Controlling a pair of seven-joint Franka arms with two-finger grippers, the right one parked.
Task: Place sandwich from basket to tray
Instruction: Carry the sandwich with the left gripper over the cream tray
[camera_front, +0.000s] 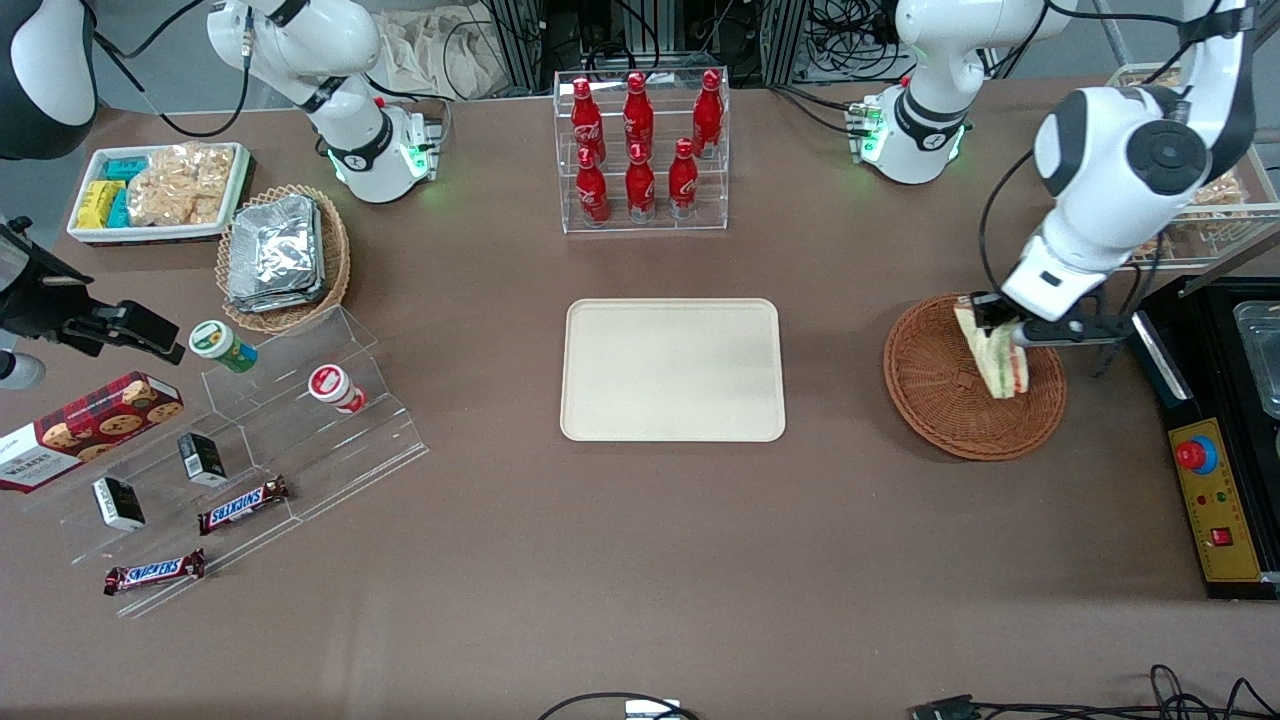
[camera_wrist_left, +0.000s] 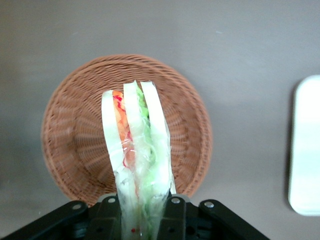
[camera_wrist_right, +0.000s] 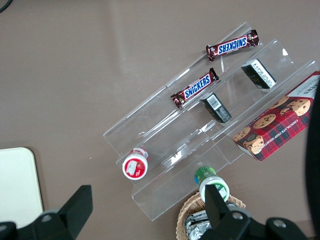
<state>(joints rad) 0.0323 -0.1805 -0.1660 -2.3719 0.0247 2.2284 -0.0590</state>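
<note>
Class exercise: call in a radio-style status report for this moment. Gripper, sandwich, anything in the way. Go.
Gripper shut on sandwich, above the basket. Sandwich hangs clear of the weave. Tray bare; nothing on the table between basket and tray.

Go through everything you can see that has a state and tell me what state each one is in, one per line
End effector: above the basket, shut on the sandwich.
Sandwich: held, hanging point down over the basket.
Basket: holds nothing, upright on the table.
Tray: flat, bare.
Cola bottles: six, upright in the clear rack.
Foil packets: stacked in a second wicker basket.
</note>
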